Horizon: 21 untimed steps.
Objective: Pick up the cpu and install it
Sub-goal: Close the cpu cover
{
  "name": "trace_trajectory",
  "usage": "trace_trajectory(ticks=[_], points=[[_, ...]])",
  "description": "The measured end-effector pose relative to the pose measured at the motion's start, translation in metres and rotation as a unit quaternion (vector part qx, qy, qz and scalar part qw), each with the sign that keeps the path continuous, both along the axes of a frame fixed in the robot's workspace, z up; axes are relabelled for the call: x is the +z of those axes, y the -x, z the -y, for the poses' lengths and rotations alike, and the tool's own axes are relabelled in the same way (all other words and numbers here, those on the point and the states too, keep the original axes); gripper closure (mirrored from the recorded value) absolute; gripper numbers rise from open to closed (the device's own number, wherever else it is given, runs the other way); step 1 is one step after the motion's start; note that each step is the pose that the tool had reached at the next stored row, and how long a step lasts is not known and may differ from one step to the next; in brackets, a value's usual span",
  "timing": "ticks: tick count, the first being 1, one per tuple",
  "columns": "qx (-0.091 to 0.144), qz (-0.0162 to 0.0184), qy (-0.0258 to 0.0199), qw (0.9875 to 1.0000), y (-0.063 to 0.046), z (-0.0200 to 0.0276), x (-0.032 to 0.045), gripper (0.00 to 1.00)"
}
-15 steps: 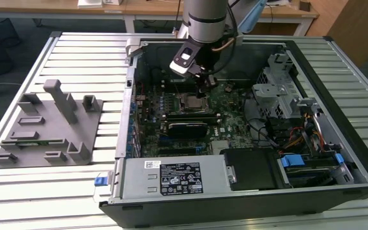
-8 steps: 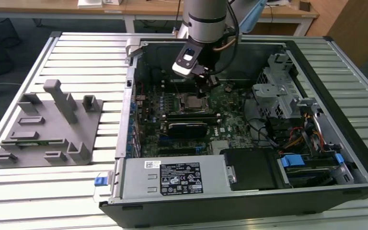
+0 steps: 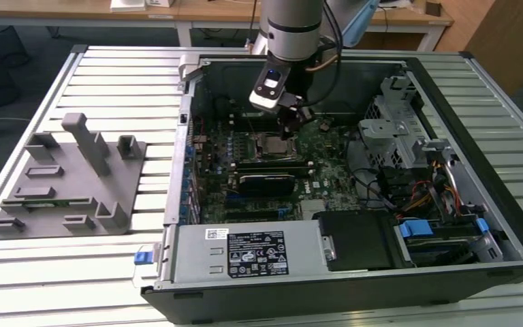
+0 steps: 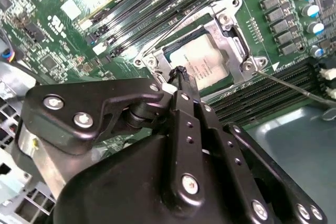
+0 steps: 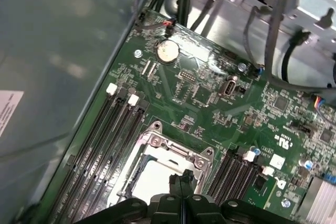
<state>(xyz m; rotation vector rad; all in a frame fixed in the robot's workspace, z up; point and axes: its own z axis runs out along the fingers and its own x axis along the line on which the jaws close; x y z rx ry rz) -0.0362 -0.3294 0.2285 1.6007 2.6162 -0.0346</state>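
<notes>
I find the flat, square, silver-topped cpu (image 4: pixel 203 60) lying inside the hinged metal socket frame (image 4: pixel 234 38) on the green motherboard (image 3: pixel 329 172) in the open black computer case (image 3: pixel 353 300). The black tool (image 4: pixel 181 73), its fingers pressed together and holding nothing, has its tip at the cpu's edge. A grey plastic fixture (image 3: pixel 71 184) sits at 9 o'clock from the case.

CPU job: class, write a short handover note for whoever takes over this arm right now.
Gripper: jaws shut, tip at the edge of the cpu.
Cpu: lies flat inside the metal socket frame on the motherboard.
Done: by the look of it, the cpu has been placed in the socket frame.
Left: the wire lever seems unlatched; check that the cpu is seated.
</notes>
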Motion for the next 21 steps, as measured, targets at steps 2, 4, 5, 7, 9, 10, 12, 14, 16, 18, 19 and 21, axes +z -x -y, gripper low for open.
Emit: trace_trajectory(ticks=[2, 4, 5, 7, 9, 10, 12, 14, 16, 18, 19, 21], points=[[0.013, 0.0, 0.0006, 0.9999, 0.0, 0.0, 0.0, 0.89], [0.025, 0.0, 0.0013, 0.9997, 0.0, 0.0, 0.0, 0.89], [0.03, 0.0, 0.0015, 0.9995, 0.0001, 0.0, 0.0, 0.89], [0.042, 0.0, 0.0021, 0.9991, 0.0001, 0.0, 0.0, 0.89], [0.055, 0.0, 0.0027, 0.9985, 0.0001, 0.0, 0.0, 0.89], [0.061, 0.0, 0.0029, 0.9981, 0.0001, 0.0, 0.0, 0.89], [0.073, 0.0, 0.0034, 0.9973, 0.0001, 0.0, 0.0, 0.89], [0.086, 0.0, 0.0039, 0.9963, 0.0001, 0.0, 0.0, 0.89], [0.099, 0.0, 0.0045, 0.9951, 0.0001, 0.0, 0.0, 0.89], [0.112, 0.0, 0.0052, 0.9937, 0.0002, 0.0, 0.0, 0.89], [0.118, 0.0, 0.0056, 0.993, 0.0002, 0.0, 0.0, 0.89], [0.13, -0.0001, 0.0064, 0.9915, 0.0003, 0.0, 0.0, 0.89]])
